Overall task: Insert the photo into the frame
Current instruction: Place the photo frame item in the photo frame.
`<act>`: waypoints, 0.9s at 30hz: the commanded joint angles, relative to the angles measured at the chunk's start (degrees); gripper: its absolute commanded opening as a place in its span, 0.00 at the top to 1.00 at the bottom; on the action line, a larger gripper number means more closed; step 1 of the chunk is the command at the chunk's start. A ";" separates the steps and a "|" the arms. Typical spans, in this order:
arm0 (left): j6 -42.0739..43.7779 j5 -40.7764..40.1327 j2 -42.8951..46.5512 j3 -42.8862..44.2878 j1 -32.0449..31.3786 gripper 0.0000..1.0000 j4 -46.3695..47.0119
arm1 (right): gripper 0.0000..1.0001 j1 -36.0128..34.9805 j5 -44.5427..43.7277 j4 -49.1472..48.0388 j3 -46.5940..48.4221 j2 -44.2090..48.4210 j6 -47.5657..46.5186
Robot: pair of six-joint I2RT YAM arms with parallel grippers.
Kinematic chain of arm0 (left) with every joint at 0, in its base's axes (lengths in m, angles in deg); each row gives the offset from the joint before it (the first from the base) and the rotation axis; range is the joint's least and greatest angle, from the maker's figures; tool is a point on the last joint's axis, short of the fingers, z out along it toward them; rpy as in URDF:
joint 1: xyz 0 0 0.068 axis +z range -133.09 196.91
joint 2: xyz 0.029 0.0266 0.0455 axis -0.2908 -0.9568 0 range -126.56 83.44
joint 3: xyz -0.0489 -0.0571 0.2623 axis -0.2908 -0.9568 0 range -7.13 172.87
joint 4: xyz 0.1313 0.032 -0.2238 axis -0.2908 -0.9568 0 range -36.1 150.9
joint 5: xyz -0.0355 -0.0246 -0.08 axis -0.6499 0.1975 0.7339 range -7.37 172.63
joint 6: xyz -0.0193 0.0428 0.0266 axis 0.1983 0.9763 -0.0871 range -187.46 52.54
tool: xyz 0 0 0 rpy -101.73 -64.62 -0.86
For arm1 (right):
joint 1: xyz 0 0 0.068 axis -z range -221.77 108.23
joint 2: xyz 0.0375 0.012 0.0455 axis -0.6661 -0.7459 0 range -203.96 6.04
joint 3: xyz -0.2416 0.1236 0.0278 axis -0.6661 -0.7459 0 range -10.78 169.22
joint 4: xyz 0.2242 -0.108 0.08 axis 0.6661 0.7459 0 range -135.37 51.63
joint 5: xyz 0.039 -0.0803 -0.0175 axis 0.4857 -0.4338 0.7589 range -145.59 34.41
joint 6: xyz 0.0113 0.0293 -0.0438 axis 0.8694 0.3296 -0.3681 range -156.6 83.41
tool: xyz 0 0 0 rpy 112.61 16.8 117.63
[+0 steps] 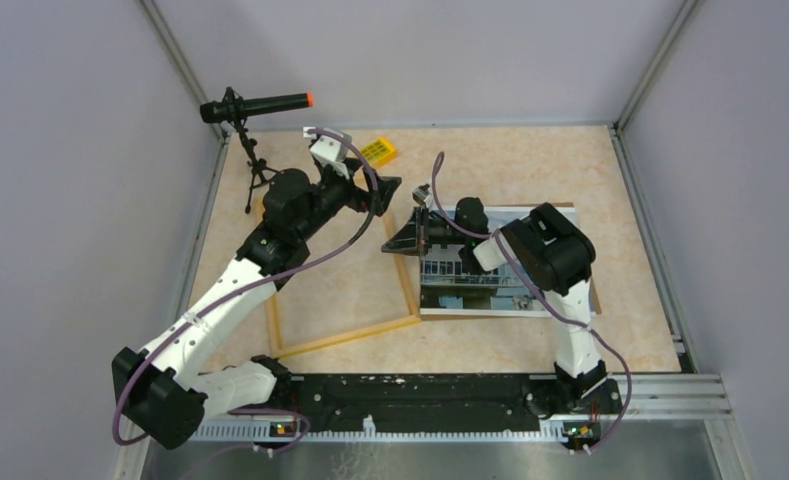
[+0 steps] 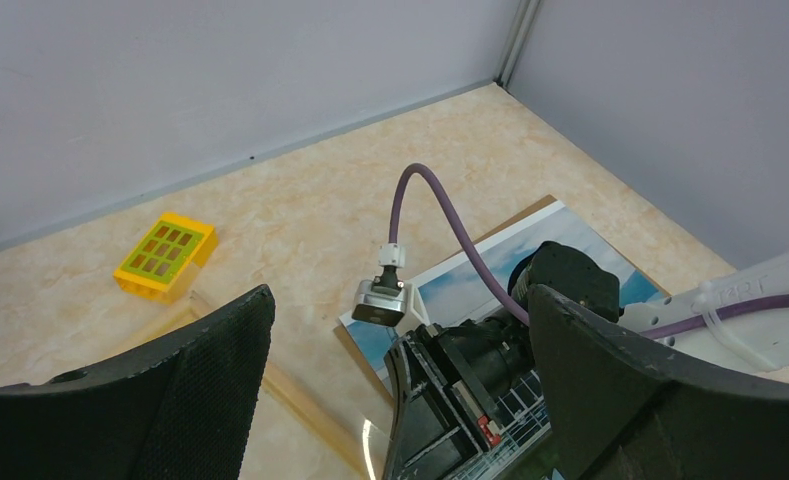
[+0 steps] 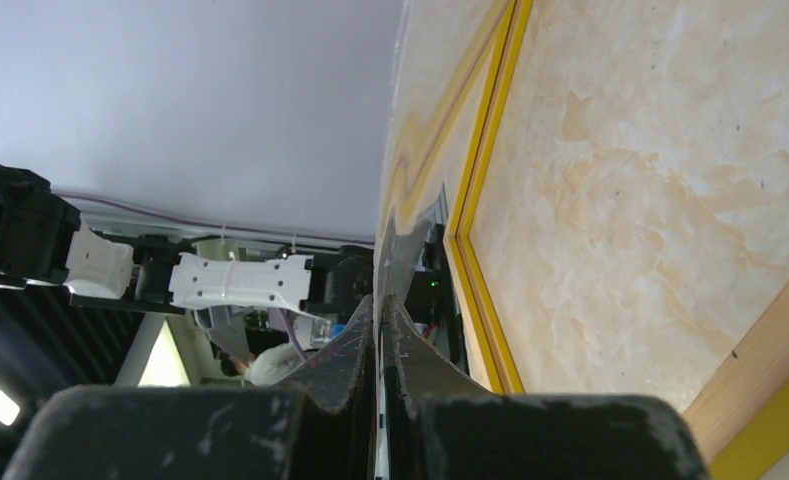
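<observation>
Closest to me runs the black rail (image 1: pixel 420 392) that both arms are bolted to, and beyond it the marbled table (image 1: pixel 530 165). Biggest thing on it is the frame (image 1: pixel 345 336), lying flat left of centre, with bare tabletop showing inside its rails. Just beside its right rail lies the photo (image 1: pixel 470 295), picture side up, under the reaching right arm and not yet in the frame. Next down in size is a thin clear sheet (image 3: pixel 410 150), held roughly level over the frame. The right gripper (image 3: pixel 378 318) is pinched tight on its rim. The left gripper (image 2: pixel 400 300) hangs just behind, spread as wide as it goes and holding nothing. Smallest, a yellow block (image 1: pixel 377 151) sits well apart by the back wall.

To my eye the sheet is the job in hand, though I can't tell whether it is going into the frame or being set aside. Either way I'd let it down slowly, one edge resting inside a rail. The open claw could steady the free edge so the sheet neither slides nor flexes.
</observation>
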State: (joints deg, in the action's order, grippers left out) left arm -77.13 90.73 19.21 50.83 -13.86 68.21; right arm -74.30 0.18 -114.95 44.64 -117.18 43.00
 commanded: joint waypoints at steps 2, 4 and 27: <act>0.18 0.07 1.08 0.93 -0.04 0.01 1.51 | 1.00 -1.50 1.62 -4.77 4.23 -1.81 2.78; 0.18 -0.03 1.15 0.96 -0.13 0.01 1.47 | 1.00 -1.90 2.02 -5.43 4.91 -2.44 3.15; -0.16 0.60 0.55 0.96 -0.09 0.01 1.59 | 1.00 -2.57 1.52 -2.19 2.61 1.24 -7.97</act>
State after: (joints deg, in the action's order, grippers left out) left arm -77.16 90.75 19.19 50.83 -13.86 68.19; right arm -76.42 2.30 -117.03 49.19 -120.96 41.07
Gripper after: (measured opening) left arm 0.987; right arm 0.004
